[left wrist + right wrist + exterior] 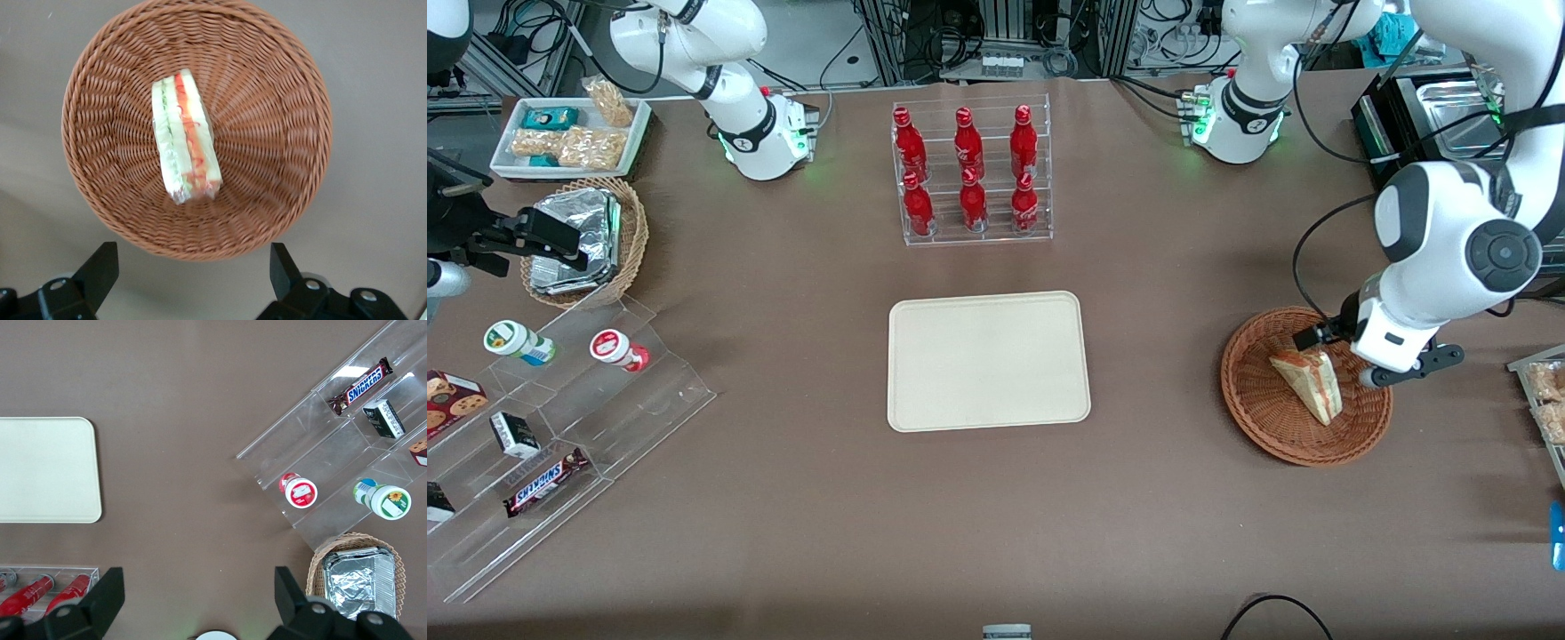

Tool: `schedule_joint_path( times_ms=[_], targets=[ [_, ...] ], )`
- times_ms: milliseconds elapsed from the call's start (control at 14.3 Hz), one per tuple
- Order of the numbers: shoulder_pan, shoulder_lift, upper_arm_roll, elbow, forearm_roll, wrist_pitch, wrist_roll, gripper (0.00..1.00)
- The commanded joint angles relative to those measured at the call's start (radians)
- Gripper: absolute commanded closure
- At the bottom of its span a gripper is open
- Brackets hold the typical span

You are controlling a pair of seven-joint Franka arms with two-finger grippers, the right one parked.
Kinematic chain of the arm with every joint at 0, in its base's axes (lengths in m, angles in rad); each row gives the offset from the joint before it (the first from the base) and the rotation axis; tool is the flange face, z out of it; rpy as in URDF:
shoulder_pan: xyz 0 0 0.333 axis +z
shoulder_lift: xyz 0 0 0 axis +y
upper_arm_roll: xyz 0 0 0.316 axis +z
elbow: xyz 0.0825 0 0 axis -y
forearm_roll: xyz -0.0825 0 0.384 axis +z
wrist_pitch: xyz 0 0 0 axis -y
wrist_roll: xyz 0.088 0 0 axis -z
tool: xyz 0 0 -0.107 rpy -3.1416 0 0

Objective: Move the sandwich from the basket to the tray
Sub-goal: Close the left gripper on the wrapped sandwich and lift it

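Note:
The sandwich (pixel 1307 384), a clear-wrapped wedge with red and green filling, lies in the shallow reddish-brown wicker basket (pixel 1263 425) toward the working arm's end of the table. The left wrist view shows the sandwich (pixel 185 140) near the middle of the basket (pixel 280 133). My left gripper (pixel 1371 373) hovers over the basket's rim, beside the sandwich. It is open and empty (pixel 193 273), its fingers (pixel 100 267) spread wide above the table just outside the rim. The cream tray (pixel 987 360) lies empty mid-table and also shows in the right wrist view (pixel 47 470).
A clear rack of red bottles (pixel 971 173) stands farther from the camera than the tray. Toward the parked arm's end are a stepped acrylic shelf of snacks (pixel 560 400), a tan basket of foil packs (pixel 583 240) and a white snack tray (pixel 569 133). Another snack tray (pixel 1543 400) sits beside the basket.

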Motion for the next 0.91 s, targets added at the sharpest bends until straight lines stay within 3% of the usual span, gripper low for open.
schedule_joint_path(
  times_ms=[0,628,698,837],
  targets=[
    [-0.007,0.038,0.019,0.006,0.004,0.042,-0.159,0.0],
    [-0.007,0.173,0.057,0.009,-0.002,0.163,-0.175,0.0],
    [-0.008,0.184,0.06,0.009,-0.002,0.164,-0.175,0.12],
    [-0.008,0.184,0.062,0.006,0.003,0.157,-0.175,0.67]
  ],
)
